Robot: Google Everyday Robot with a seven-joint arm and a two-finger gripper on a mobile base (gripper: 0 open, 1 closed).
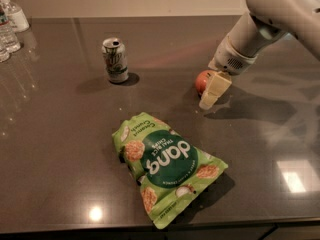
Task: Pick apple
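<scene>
My end effector [210,95] angled down at tabletop [60,149], right against apple [201,79], likely lining up grasp; it's mostly open, can't tell if it's closing

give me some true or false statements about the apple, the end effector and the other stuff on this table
1. The can stands upright on the table. True.
2. The end effector hovers over the can. False: it is down at the apple, partly covering it.
3. The bag is green and lies nearer the camera than the apple. True.
4. The apple rests on the bag. False: it sits on the table, apart from the bag.
5. Bottles stand at the table's far left edge. True.
</scene>
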